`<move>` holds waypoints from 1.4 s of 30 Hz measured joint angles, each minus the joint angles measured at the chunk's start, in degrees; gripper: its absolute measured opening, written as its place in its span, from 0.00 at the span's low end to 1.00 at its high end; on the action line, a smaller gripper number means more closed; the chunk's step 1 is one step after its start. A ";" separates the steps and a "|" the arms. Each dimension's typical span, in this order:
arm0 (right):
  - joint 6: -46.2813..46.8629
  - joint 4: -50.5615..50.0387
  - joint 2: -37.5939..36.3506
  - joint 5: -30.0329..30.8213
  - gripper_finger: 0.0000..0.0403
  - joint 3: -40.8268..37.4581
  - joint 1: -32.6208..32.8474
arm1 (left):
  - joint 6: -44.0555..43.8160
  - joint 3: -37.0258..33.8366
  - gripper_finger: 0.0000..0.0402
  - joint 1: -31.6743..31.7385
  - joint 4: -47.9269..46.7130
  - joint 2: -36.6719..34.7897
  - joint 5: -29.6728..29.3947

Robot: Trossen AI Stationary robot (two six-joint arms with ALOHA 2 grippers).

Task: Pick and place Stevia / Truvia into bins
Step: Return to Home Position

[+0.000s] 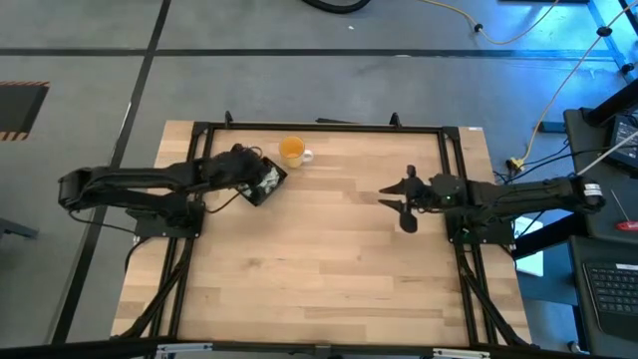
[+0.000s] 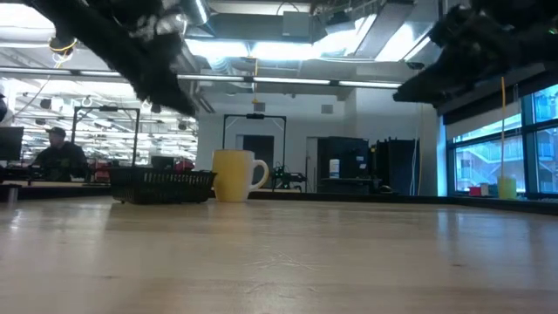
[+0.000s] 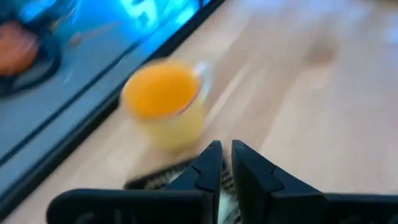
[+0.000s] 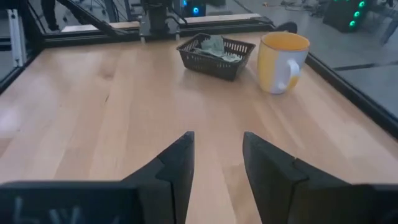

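Observation:
The black tray (image 1: 261,194) stands at the table's far left, resting on its base, with pale green and white sachets (image 4: 214,45) lying in it. My left gripper (image 3: 227,155) hangs over the tray (image 3: 155,179), above it in the low view, with its fingers nearly together. I cannot tell whether a sachet is between them. My right gripper (image 1: 402,205) is open and empty at the table's right, pointing toward the tray (image 4: 205,62).
An orange cup with a white handle (image 1: 292,152) stands just right of the tray, near the far edge; it also shows in the low view (image 2: 234,174). A black frame rail (image 1: 319,127) runs along the table's far edge. A person sits in the room behind (image 2: 57,153).

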 joint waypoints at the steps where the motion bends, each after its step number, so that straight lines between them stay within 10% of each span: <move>1: 0.61 -0.14 -1.49 -0.01 0.35 -1.11 0.10 | 1.02 0.00 0.08 -0.63 0.71 -1.57 1.13; 18: 3.31 -2.24 -21.07 -4.42 0.35 -7.75 0.10 | 5.23 -13.35 0.08 -3.77 17.67 -20.12 7.27; 42: 4.29 -15.52 -38.18 -4.95 0.35 -7.75 0.08 | 5.61 -29.73 0.08 -3.74 17.43 -45.55 2.27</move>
